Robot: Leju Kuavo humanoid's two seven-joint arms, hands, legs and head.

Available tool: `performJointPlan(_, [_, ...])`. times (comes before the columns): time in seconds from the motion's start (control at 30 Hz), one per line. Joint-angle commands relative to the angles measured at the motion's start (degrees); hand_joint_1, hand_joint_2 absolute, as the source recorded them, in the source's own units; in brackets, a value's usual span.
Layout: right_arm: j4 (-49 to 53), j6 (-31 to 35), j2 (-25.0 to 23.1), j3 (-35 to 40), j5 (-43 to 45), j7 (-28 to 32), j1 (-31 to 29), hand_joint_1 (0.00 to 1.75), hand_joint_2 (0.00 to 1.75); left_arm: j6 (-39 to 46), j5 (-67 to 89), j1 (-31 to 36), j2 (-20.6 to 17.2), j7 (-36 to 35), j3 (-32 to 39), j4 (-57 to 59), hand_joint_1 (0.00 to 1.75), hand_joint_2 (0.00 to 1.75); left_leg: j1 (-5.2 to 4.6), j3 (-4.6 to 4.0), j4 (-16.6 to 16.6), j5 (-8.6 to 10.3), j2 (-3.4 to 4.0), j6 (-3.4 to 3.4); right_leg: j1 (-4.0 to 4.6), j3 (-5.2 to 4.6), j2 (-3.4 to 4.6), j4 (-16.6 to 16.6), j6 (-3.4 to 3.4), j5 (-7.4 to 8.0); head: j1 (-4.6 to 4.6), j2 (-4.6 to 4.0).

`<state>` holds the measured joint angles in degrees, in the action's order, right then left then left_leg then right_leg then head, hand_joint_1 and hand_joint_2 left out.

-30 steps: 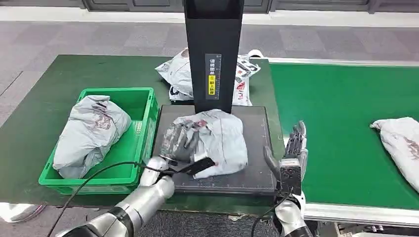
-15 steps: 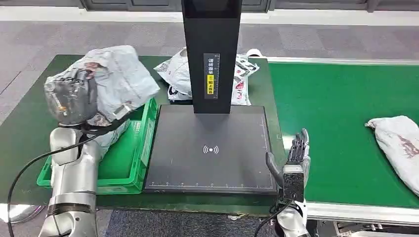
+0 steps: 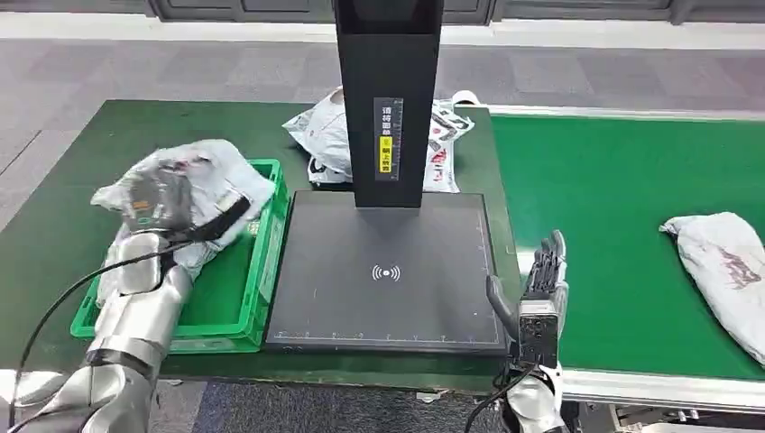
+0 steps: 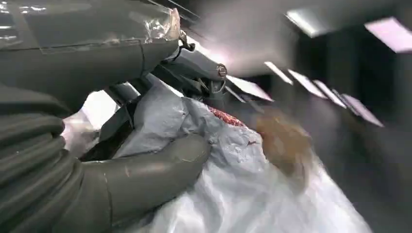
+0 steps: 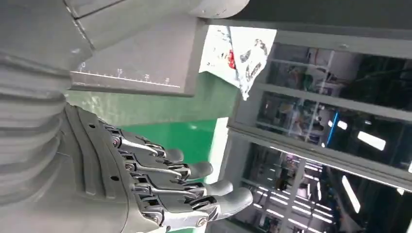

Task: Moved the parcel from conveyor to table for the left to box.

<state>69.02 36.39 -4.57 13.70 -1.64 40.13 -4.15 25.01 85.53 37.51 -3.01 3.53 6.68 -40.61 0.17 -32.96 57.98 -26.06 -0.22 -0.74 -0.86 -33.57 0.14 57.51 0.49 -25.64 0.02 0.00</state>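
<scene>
My left hand [image 3: 158,200] grips the parcel [image 3: 194,185] over the far left part of the green box [image 3: 262,271], low enough, I judge, to let it drop inside. Thumb and fingers wrap the bag, as the left wrist view shows, because soft plastic slips from a lighter hold. The parcel is a crumpled grey poly bag with reddish print, sagging around my hand. My right hand [image 3: 539,280] holds nothing, fingers straight and apart, upright between the black scan pad [image 3: 388,307] and the conveyor [image 3: 613,198], ready for the next bag [image 3: 726,266].
</scene>
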Motion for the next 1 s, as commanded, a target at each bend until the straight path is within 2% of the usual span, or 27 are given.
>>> performJointPlan(0.03, [-4.0, -3.2, 0.1, -3.5, -0.6, -0.1, -4.2, 0.0, 1.75, -26.3, -2.4, 6.1, -3.6, 12.3, -13.1, 24.0, 1.75, 1.75, 0.0, 0.03, 0.0, 0.01, 0.09, 0.03, 0.0, 0.03, 0.1, -0.1, -0.02, 0.06, 0.0, 0.0])
performJointPlan(0.07, [-4.4, -3.4, -0.2, -3.7, -0.9, -0.1, -4.2, 0.0, 1.75, -26.9, -2.6, 6.2, -3.7, 9.9, -13.4, 24.0, 0.7, 1.75, 0.05, 0.03, -0.1, 0.01, 0.19, 0.02, 0.05, 0.03, 0.17, -0.1, -0.06, 0.12, 0.0, 0.0])
performJointPlan(0.1, [-4.0, -3.4, -0.5, -4.3, -0.8, -0.1, -3.7, 0.0, 1.75, -21.2, -2.1, 5.9, -3.3, 8.6, -14.6, 22.9, 0.0, 1.75, 0.02, 0.03, 0.0, -0.01, 0.21, 0.0, 0.02, 0.0, 0.19, 0.0, -0.05, 0.09, 0.0, 0.0])
performJointPlan(0.13, [-3.0, -3.5, -0.8, -4.8, -1.3, -0.1, -2.4, 0.0, 1.75, -17.6, -3.4, 6.3, -2.0, 4.4, -13.8, 23.0, 0.0, 1.75, 0.06, 0.04, -0.1, 0.02, 0.27, -0.01, 0.06, 0.0, 0.23, -0.1, -0.07, 0.14, 0.0, 0.0])
performJointPlan(0.2, [-1.5, -4.1, -1.0, -5.3, -1.7, -0.1, -1.3, 0.0, 1.75, -13.3, -4.8, 7.1, -0.8, 0.2, -13.4, 22.1, 0.0, 1.75, 0.05, 0.09, -0.2, 0.08, -0.12, -0.01, 0.05, 0.17, -0.15, -0.2, -0.07, 0.08, 0.0, 0.0])
performJointPlan(0.3, [-0.4, -3.7, -1.5, -5.7, -2.3, -1.0, -1.0, 0.0, 1.75, -4.4, -11.1, 8.4, 1.0, -1.6, -8.9, 20.2, 0.0, 1.75, 0.04, -0.08, 0.0, 0.07, -0.29, 0.0, 0.04, 0.04, -0.29, -0.1, -0.06, 0.07, 0.0, 0.0])
performJointPlan(0.37, [0.2, -3.7, -1.9, -5.8, -2.7, -1.6, -0.8, 0.0, 1.75, 0.7, -15.7, 9.4, 1.7, -0.7, -6.1, 18.7, 0.0, 1.75, 0.06, -0.22, 0.1, 0.07, -0.25, -0.01, 0.07, -0.12, -0.28, 0.0, -0.07, 0.07, 0.0, 0.0])
performJointPlan(0.43, [0.7, -3.9, -2.1, -5.5, -3.0, -1.9, -0.3, 0.0, 1.75, 6.7, -22.9, 9.0, 2.5, 4.4, -2.5, 15.8, 0.0, 1.75, 0.05, -0.2, 0.1, 0.07, -0.14, -0.03, 0.06, -0.18, -0.17, 0.0, -0.07, 0.09, 0.0, 0.0])
performJointPlan(0.47, [0.7, -3.8, -2.1, -5.5, -3.0, -1.9, -0.2, 0.0, 1.75, 6.7, -23.3, 9.1, 2.3, 4.7, -2.7, 15.9, 0.0, 1.75, 0.09, -0.27, 0.0, 0.12, -0.14, -0.03, 0.11, -0.22, -0.2, 0.0, -0.09, 0.16, 0.02, 0.0])
performJointPlan(0.5, [0.7, -3.9, -2.1, -5.3, -3.1, -1.9, 0.0, 0.0, 1.75, 9.4, -27.4, 8.3, 2.8, 7.9, -1.1, 13.7, 0.0, 1.75, 0.07, -0.21, 0.0, 0.11, -0.14, -0.03, 0.09, -0.18, -0.19, 0.0, -0.1, 0.13, 0.0, 0.0])
performJointPlan(0.57, [0.1, -3.6, -2.0, -5.0, -2.9, -1.6, 0.2, 0.0, 1.75, 10.9, -36.5, 7.3, 3.8, 15.3, 1.6, 11.2, 0.0, 1.75, 0.07, -0.18, 0.0, 0.11, -0.1, -0.05, 0.09, -0.17, -0.15, 0.0, -0.1, 0.13, 0.0, 0.0])
performJointPlan(1.0, [-0.4, -3.5, -1.9, -5.1, -2.6, -1.2, 0.0, 0.0, 1.75, 10.8, -37.1, 7.1, 3.6, 15.6, 1.2, 11.1, 0.0, 1.75, 0.06, -0.14, 0.0, 0.11, -0.02, -0.05, 0.07, -0.12, -0.04, -0.1, -0.09, 0.16, 0.0, 0.0])
